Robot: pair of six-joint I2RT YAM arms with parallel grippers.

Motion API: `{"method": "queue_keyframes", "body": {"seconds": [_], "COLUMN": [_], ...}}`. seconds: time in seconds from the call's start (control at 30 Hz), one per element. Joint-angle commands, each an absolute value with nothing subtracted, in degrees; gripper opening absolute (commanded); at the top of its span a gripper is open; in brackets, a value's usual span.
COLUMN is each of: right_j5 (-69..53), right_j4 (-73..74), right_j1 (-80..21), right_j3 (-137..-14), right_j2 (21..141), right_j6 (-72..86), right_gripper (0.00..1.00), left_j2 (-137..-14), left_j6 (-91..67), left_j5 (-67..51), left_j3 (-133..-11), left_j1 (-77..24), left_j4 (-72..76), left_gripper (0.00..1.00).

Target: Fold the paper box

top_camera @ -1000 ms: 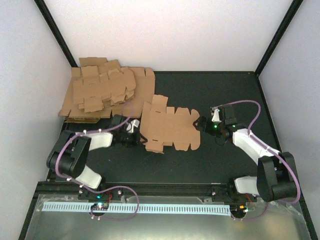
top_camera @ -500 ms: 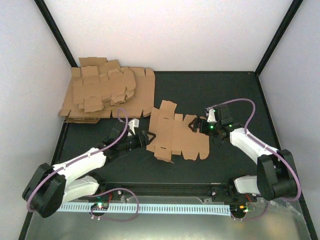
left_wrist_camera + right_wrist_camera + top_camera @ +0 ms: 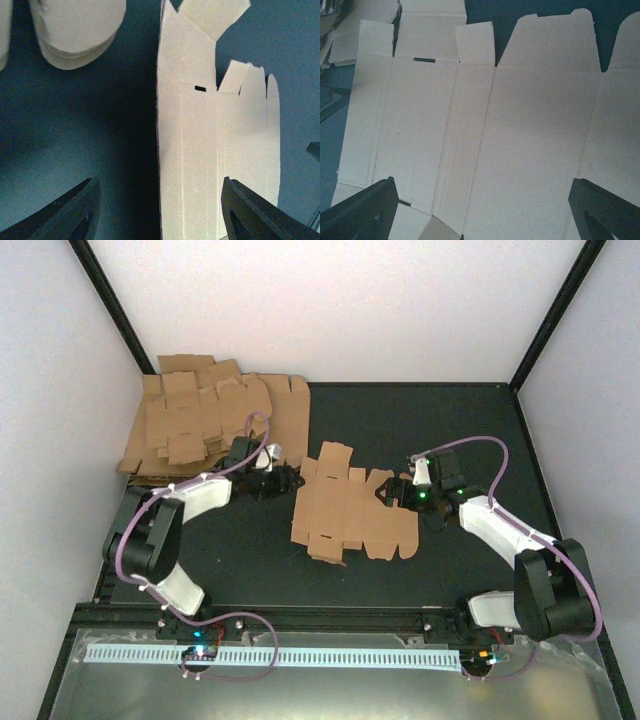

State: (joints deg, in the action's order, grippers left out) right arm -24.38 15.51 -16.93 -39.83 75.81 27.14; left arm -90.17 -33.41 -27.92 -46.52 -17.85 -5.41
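top external: flat paper box (image 3: 350,512) between left gripper (image 3: 291,480) and right gripper (image 3: 386,491), both spread

Paper box (image 3: 520,150) cropped below (both wrist views).

The table (image 3: 450,420) has a flat black top. White walls (image 3: 330,300) stand on three sides of it — plain and smooth. Black posts (image 3: 560,312) run up at the back corners. A shiny metal sheet (image 3: 350,695) lies along the near edge. The light is soft and even.
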Motion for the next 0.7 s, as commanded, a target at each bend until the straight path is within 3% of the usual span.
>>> {"method": "queue_keyframes", "body": {"seconds": [0.0, 0.43, 0.57, 0.67], "right_j5": [-24.0, -22.6, -22.4, -22.2], "right_j4": [16.3, 17.0, 17.5, 17.8], "right_j1": [-17.2, -17.2, -17.2, -17.3], "right_j3": [-41.1, -40.6, -41.1, -41.5], "right_j2": [75.1, 74.8, 74.8, 74.3], "right_j6": [26.1, 25.4, 24.9, 24.5], "right_gripper": [0.97, 0.97, 0.97, 0.97], "left_j2": [-95.4, -102.8, -101.9, -97.7], "left_j6": [-29.3, -29.6, -28.9, -27.2], "left_j5": [-35.8, -40.2, -40.2, -39.9], "left_j3": [-50.8, -53.1, -52.8, -51.1], "left_j1": [-17.5, -19.4, -19.6, -20.0], "left_j4": [-6.0, -2.8, -2.5, -0.9], "left_gripper": [0.68, 0.24, 0.03, 0.02]}}
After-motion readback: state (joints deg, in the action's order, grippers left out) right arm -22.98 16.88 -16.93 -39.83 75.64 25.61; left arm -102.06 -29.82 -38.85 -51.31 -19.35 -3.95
